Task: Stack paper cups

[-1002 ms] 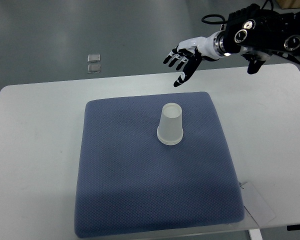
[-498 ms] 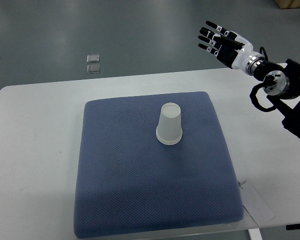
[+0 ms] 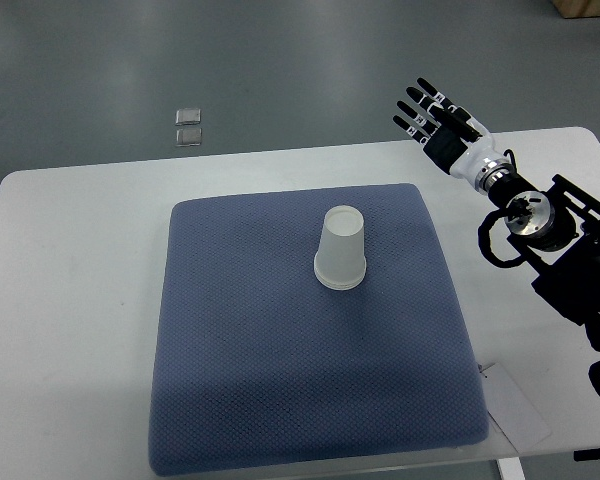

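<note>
— So where's the right robot hand [image 3: 442,128]?
— Above the desk's [image 3: 80,270] far right corner, fingers spread, holding nothing, well apart from the paper cup stack [image 3: 340,250].
— And the stack?
— Upside down, upright, near the middle of the blue mat [image 3: 280,380].
— Which step, then?
— Looks finished to me; no loose cup shows. Next just calls for keeping the arm clear of the stack.
</note>
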Robot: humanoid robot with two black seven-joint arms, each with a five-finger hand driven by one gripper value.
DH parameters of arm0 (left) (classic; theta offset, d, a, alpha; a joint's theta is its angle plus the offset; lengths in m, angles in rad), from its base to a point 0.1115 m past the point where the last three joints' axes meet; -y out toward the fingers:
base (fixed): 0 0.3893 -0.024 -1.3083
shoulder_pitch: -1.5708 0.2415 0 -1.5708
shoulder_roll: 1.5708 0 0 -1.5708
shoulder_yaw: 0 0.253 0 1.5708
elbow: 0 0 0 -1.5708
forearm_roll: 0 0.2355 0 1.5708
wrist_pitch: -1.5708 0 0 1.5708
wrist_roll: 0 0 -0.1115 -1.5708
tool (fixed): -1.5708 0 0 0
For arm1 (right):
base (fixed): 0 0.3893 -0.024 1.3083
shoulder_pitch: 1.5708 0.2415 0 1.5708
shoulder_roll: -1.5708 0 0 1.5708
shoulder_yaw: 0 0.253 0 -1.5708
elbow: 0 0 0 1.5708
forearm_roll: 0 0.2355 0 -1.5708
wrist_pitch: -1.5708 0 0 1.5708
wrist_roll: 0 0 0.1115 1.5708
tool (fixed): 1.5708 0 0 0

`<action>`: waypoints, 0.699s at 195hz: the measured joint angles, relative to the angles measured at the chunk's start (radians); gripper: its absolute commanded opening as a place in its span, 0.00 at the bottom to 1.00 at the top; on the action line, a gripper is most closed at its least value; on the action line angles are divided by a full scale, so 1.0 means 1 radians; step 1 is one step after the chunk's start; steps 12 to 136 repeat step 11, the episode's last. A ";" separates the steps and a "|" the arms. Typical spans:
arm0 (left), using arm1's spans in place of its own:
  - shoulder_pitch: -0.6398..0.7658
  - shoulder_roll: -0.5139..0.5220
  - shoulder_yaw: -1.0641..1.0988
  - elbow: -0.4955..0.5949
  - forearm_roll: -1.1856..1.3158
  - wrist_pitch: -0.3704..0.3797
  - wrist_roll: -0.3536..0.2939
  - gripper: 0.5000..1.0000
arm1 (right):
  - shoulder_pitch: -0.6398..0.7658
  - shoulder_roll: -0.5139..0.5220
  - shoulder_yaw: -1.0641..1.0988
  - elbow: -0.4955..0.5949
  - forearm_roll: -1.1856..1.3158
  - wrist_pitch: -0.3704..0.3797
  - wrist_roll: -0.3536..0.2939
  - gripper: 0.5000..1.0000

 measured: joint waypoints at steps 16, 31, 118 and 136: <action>0.000 0.000 0.000 0.000 0.000 0.000 0.000 1.00 | 0.000 -0.001 0.003 0.000 0.000 0.001 0.000 0.73; 0.000 0.000 0.000 0.000 0.000 0.000 0.000 1.00 | 0.000 -0.001 0.003 0.000 0.000 0.001 0.000 0.73; 0.000 0.000 0.000 0.000 0.000 0.000 0.000 1.00 | 0.000 -0.001 0.003 0.000 0.000 0.001 0.000 0.73; 0.000 0.000 0.000 0.000 0.000 0.000 0.000 1.00 | 0.000 -0.001 0.003 0.000 0.000 0.001 0.000 0.73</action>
